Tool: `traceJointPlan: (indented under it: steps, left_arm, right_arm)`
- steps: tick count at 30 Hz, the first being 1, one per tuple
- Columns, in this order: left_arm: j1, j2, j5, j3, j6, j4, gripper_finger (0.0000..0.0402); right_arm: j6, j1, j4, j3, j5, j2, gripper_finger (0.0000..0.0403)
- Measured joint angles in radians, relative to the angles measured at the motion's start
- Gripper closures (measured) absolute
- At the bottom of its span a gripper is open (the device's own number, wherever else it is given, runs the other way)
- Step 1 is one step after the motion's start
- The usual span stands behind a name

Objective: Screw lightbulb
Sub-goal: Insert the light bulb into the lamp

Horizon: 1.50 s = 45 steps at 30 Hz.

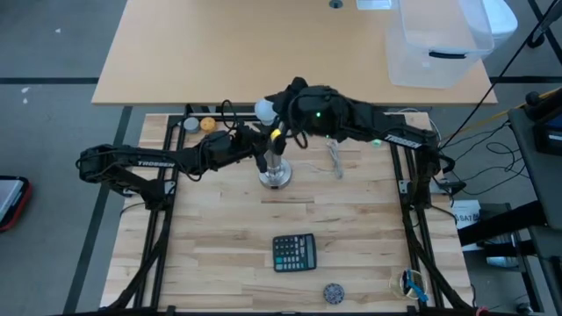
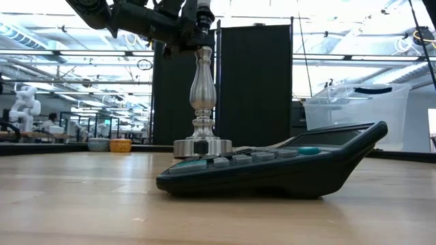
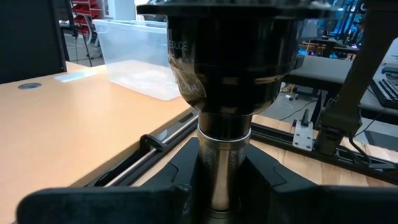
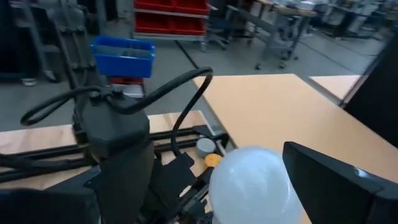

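The silver stand (image 1: pixel 274 174) stands upright on its round base in the middle of the table, and is also seen in the low view (image 2: pixel 202 102). Its dark socket top (image 3: pixel 224 62) fills the left wrist view. The white lightbulb (image 4: pixel 255 183) sits at the stand's top (image 1: pixel 265 111); its screw base is hidden. My left gripper (image 1: pixel 261 147) is shut on the stand's stem. My right gripper (image 1: pixel 272 108) is open around the lightbulb, one finger (image 4: pixel 336 180) close beside the globe and the other far off to the other side. My left gripper pinches the stand's silver stem (image 3: pixel 224 155) between its two fingers, just below the dark socket. The fingers come in level from the table's left side and lie across the stem. The stand stays upright with its round base (image 2: pixel 202 146) on the table.
A dark calculator (image 1: pixel 294 252) lies toward the near edge, with a small round thing (image 1: pixel 333 291) nearer still. An orange pot (image 1: pixel 208 124) and a grey disc (image 1: pixel 190 124) lie at the far left. A clear plastic bin (image 1: pixel 435 39) stands on the far tabletop.
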Motion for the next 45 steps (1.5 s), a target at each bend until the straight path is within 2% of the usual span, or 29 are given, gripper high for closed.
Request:
traceJointPlan:
  steps: [2, 7, 12, 16, 18, 22, 29, 39, 45]
  left_arm:
    - [0.0, 0.0, 0.0, 0.0, 0.0, -0.001, 0.0328]
    - [0.0, 0.0, 0.001, 0.0, 0.001, -0.002, 0.0328]
    - [-0.001, 0.0, 0.001, -0.001, -0.002, -0.004, 0.0328]
    - [-0.001, 0.0, 0.001, -0.001, -0.002, -0.004, 0.0328]
    - [-0.001, 0.0, 0.002, -0.001, -0.002, -0.005, 0.0328]
    - [-0.001, 0.0, 0.002, -0.001, -0.003, -0.005, 0.0328]
    - [-0.002, 0.0, 0.007, -0.001, -0.003, -0.006, 0.0328]
    - [-0.002, 0.0, 0.008, -0.002, -0.003, -0.006, 0.0328]
    - [-0.002, 0.0, 0.008, -0.002, -0.003, -0.006, 0.0328]
  right_arm:
    - [-0.005, -0.015, -0.001, 0.0, -0.046, -0.006, 0.0053]
    - [-0.096, -0.047, -0.034, 0.001, -0.071, -0.01, 0.0053]
    - [-0.125, -0.089, -0.048, 0.001, -0.218, -0.009, 0.0053]
    - [-0.199, -0.115, -0.062, 0.001, -0.25, -0.009, 0.0053]
    - [-0.232, -0.134, -0.064, 0.001, -0.31, -0.009, 0.0053]
    - [-0.239, -0.173, -0.076, 0.001, -0.429, -0.009, 0.0053]
    - [-0.231, -0.218, -0.078, 0.001, -0.547, 0.005, 0.0053]
    - [-0.228, -0.223, -0.084, 0.002, -0.579, 0.028, 0.0054]
    - [-0.173, -0.223, -0.075, 0.002, -0.565, 0.029, 0.0096]
